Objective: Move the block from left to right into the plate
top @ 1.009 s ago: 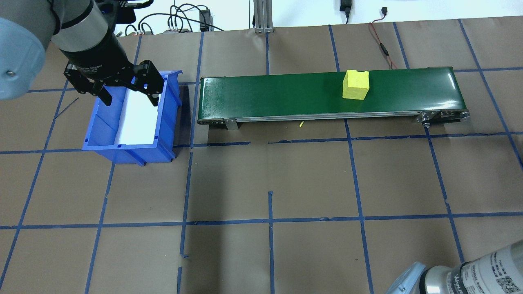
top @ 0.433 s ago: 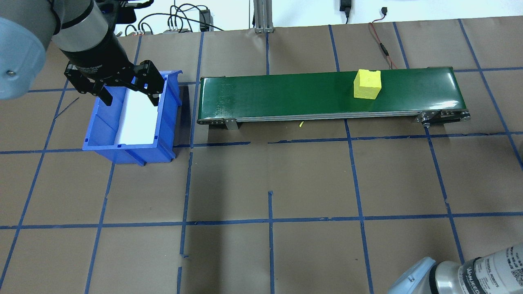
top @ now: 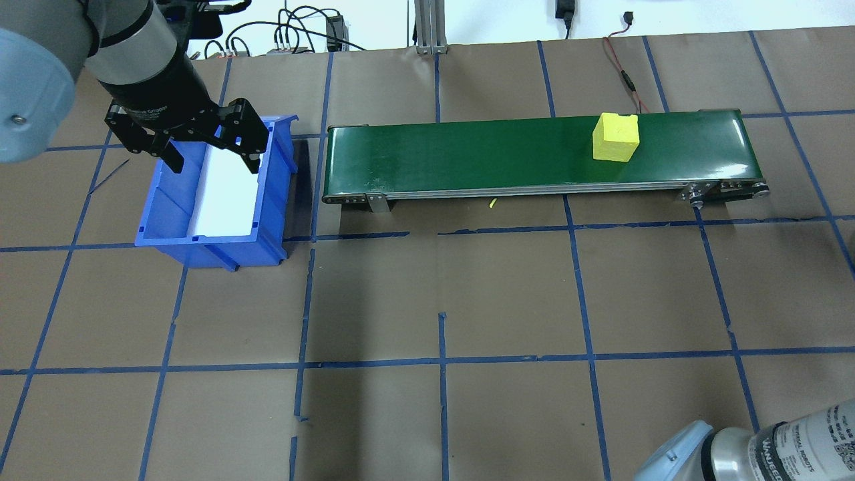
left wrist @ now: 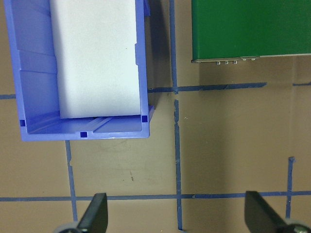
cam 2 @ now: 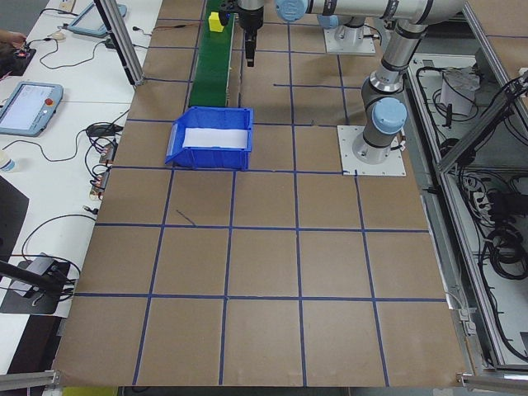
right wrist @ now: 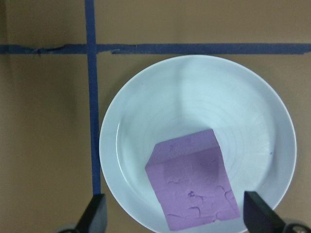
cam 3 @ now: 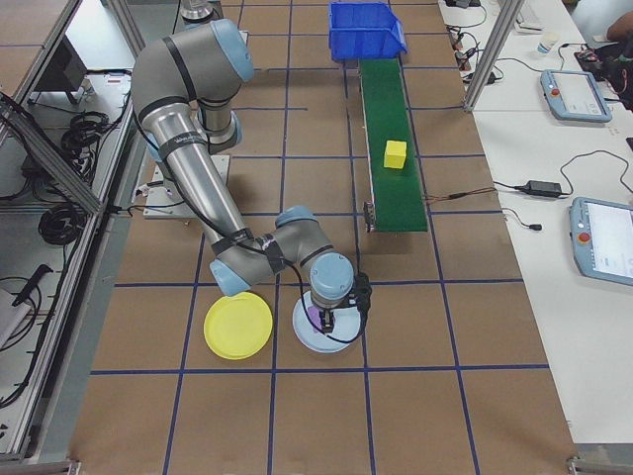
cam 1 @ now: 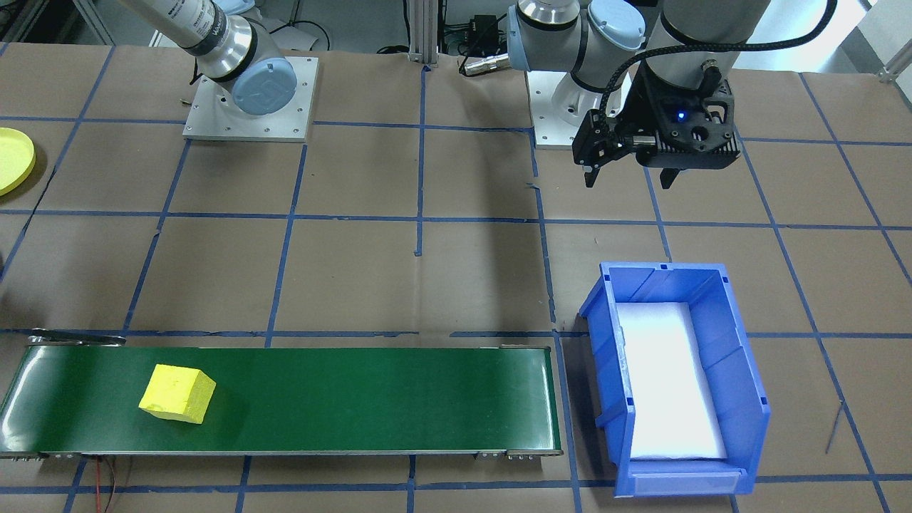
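Yellow block (top: pixel 615 137) rides the green conveyor (top: pixel 467 157) near its far-from-bin end, nearer the right hand (right wrist: pixel 173 218), open and empty, than the left hand (top: pixel 208 148), also open, empty.

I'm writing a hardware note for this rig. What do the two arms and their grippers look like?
Both arms are silver-grey metal tubes with pale blue joint caps; the right arm and left arm match. The left gripper is black with two black fingers, a small blue light and a braided black cable. White lettering marks its wrist. The right gripper shows dark fingers, a black body and a black cable.
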